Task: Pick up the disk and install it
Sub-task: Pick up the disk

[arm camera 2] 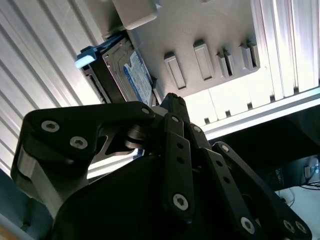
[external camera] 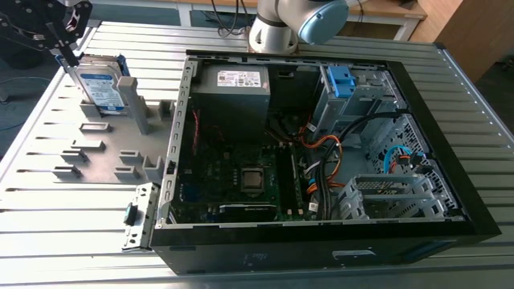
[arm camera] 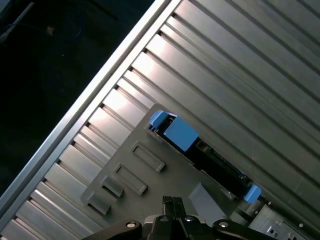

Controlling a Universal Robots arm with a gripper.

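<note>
The disk (external camera: 100, 89) stands on edge in a grey rack (external camera: 105, 150) on the ribbed metal counter (external camera: 48, 211), at the exterior view's far left. It is well apart from the open computer case (external camera: 321, 238) lying on its side to the right. A post of the rack props the labelled face, so the disk is kept upright with its top edge and blue bracket free, probably to offer a grip from above. The hand (external camera: 66, 51) hangs just over the disk's far top corner, pointing down, and the arm reaches across from its base (external camera: 277, 27) behind the case. In the second wrist view the hand (arm camera 2: 170, 107) aims at the disk (arm camera 2: 131, 75). In the first wrist view the hand (arm camera: 172, 205) looks along the disk's (arm camera: 210, 157) thin edge. The hand is closed; whether it touches the disk cannot be told.
</note>
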